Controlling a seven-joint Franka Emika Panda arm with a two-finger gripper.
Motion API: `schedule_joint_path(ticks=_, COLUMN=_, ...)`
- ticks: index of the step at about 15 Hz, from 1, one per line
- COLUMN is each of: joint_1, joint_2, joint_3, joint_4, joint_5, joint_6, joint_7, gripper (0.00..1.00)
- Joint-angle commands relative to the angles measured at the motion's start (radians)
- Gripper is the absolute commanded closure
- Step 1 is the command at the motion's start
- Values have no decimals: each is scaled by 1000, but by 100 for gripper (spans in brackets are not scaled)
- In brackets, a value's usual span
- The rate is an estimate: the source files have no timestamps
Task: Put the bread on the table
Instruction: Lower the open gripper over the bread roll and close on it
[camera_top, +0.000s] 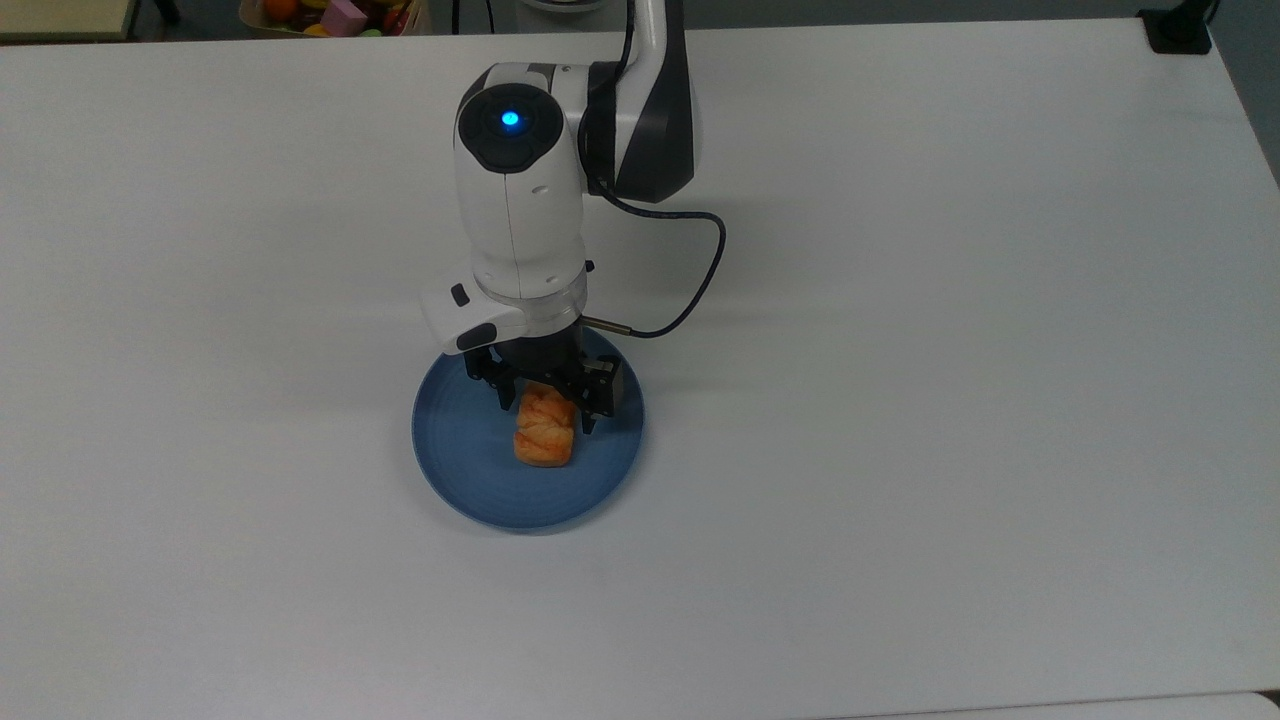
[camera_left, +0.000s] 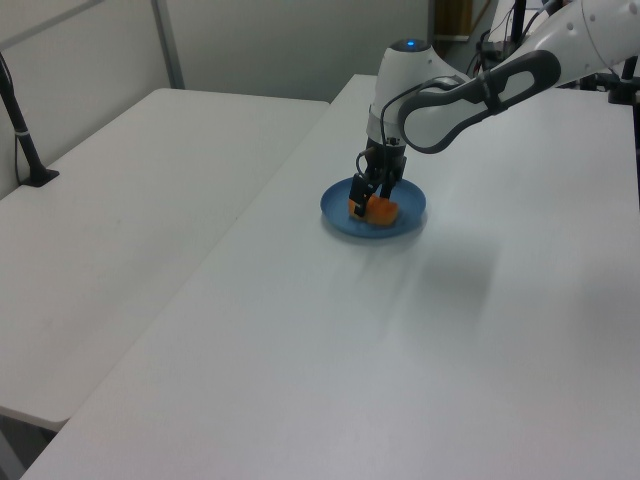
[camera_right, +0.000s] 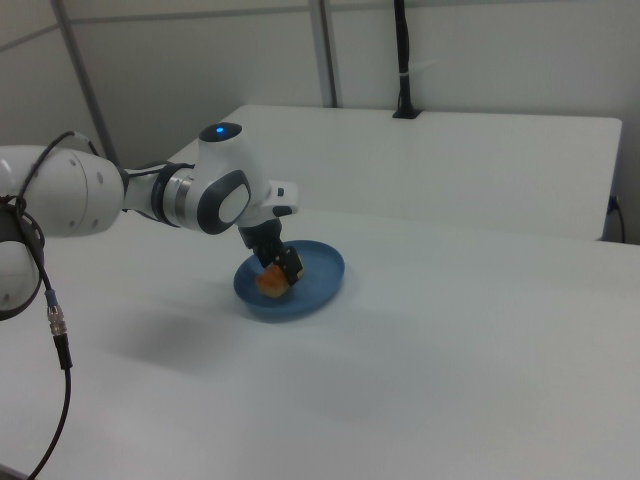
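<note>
The white arm reaches in from the right view's left, its gripper (camera_right: 277, 272) down over the blue plate (camera_right: 318, 280); the orange bread (camera_right: 268, 285) lies on the plate at the fingertips; the plate sits on the white table (camera_right: 450, 350).
</note>
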Motion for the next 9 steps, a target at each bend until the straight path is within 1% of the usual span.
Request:
schedule_joint_path(ticks=1, joint_1=18, joint_2=8, joint_3=-10, joint_4=6, joint_5=-39, joint_6=26, joint_7=13, gripper=33)
schedule_joint_path(ticks=3, joint_1=18, joint_2=8, joint_3=-10, joint_4=6, joint_5=-83, joint_6=26, joint_7=10, gripper=60)
schedule_joint_path(ticks=5, joint_1=18, joint_2=7, joint_3=-9, joint_4=3, joint_5=-114, joint_6=26, joint_7=2, gripper=84)
schedule_joint_path(ticks=7, joint_1=26, joint_2=4, joint_3=-9, joint_4=3, joint_5=-119, joint_6=24, joint_7=-3, gripper=98)
schedule_joint_path(ticks=8, joint_1=30, joint_2=1, joint_3=-9, joint_4=3, joint_5=-117, joint_6=23, joint_7=0, gripper=100)
schedule_joint_path(ticks=9, joint_1=30, joint_2=-2, joint_3=-9, joint_4=3, joint_5=-117, joint_6=21, joint_7=2, gripper=100)
